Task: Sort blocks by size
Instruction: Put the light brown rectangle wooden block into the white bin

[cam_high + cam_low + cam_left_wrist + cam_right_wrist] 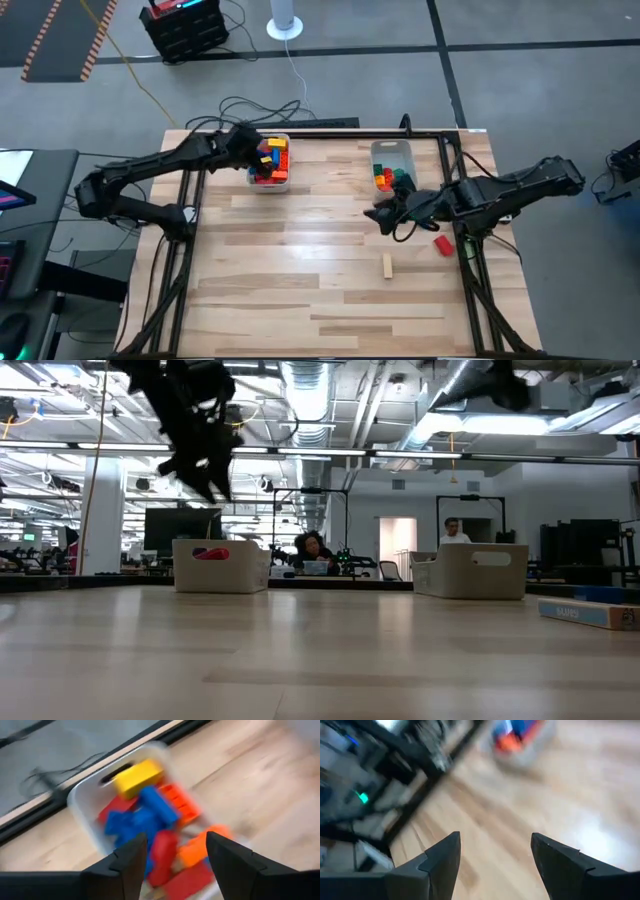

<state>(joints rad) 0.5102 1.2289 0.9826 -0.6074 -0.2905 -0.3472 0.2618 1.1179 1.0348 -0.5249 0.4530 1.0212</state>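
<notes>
Several blocks in yellow, red, blue and orange fill the left clear bin (270, 162), also seen in the left wrist view (150, 810). My left gripper (250, 148) hangs open and empty just above this bin (175, 852). More blocks lie in the right bin (392, 168). A red block (443, 244) and a tan bar (387, 265) lie flat on the table near its right edge. My right gripper (380, 215) is open and empty above bare table near the right bin (495, 855), pointing toward the table's left.
In the low view the two bins (220, 565) (470, 570) stand at the table's far side, with my left gripper (200, 455) above the left one. A black frame (440, 135) runs round the table. People sit in the room behind.
</notes>
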